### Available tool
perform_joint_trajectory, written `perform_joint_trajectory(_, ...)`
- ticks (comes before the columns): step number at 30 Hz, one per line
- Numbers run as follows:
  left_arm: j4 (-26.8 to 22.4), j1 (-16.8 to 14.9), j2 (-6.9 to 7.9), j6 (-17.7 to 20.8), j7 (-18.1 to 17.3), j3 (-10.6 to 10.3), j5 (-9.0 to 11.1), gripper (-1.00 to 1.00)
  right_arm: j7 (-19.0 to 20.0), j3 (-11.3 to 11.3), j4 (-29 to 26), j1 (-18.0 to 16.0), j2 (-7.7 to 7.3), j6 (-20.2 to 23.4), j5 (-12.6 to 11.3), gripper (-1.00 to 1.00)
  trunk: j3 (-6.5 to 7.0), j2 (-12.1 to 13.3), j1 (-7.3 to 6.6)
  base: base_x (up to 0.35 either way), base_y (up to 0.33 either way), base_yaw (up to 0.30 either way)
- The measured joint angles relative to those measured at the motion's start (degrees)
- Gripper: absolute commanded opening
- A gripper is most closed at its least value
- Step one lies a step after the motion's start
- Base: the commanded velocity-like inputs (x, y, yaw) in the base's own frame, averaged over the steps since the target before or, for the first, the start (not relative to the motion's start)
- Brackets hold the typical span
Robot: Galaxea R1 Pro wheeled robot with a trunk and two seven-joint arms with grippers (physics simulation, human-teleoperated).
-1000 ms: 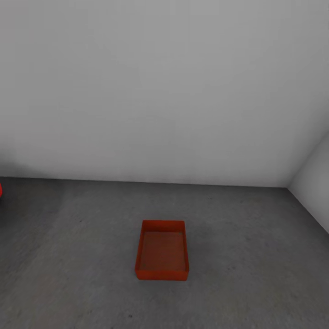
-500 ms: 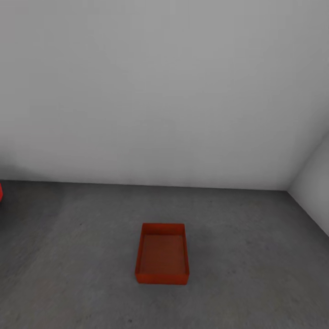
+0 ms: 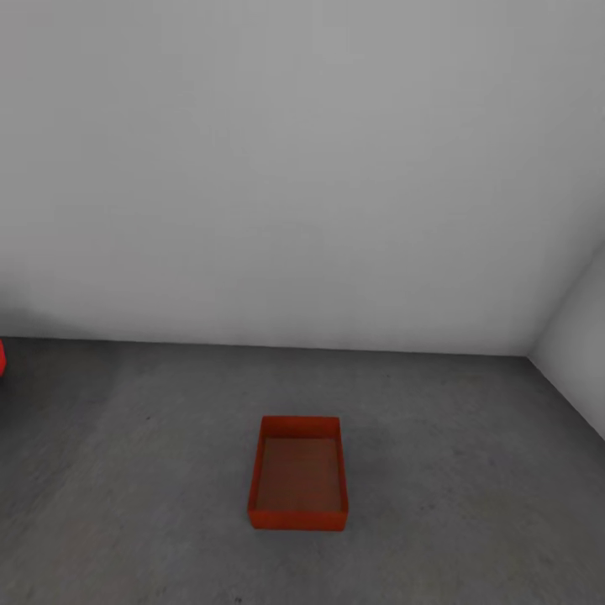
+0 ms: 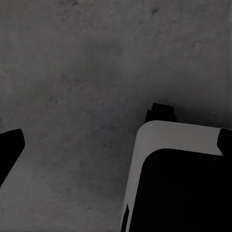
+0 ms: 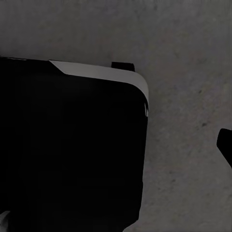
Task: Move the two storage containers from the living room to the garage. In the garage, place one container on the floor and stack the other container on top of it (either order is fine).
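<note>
Left gripper: one dark fingertip (image 4: 9,145) shows at the edge of the left wrist view and another dark tip at the opposite edge; nothing lies between them, and whether the jaws are spread or closed cannot be told.
Right gripper: one dark fingertip (image 5: 225,145) shows at the edge of the right wrist view; its jaw state cannot be told either.
Base: a black body with a pale rim (image 4: 179,133) sits below each wrist camera, over grey concrete.
Bins counted: one bin (image 3: 299,473), red-orange, open-topped, with nothing inside.
Bin place: flat on the floor (image 3: 470,470) of the garage, short side toward the camera, well apart from the walls.
Walls: two, a wide white back wall (image 3: 294,168) and a side wall (image 3: 580,361) meeting it in the right corner.
Red thing: one small red sliver (image 3: 2,357) at the left edge, too little to identify.
In the way: nothing stands between the camera and the bin.
Change: the whole head view has slid down slightly over the last second, so the camera moved; the bin keeps its place on the floor.
</note>
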Motion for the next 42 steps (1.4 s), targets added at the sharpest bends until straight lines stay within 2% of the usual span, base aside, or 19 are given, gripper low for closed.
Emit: perform_joint_trajectory(42,0.0,0.0,0.0,0.0,0.0,0.01,0.0,1.0,0.0,0.0,0.0,0.0,0.0,0.0,-0.06,1.0,3.78,0.0,0.0,0.0,0.0,0.0)
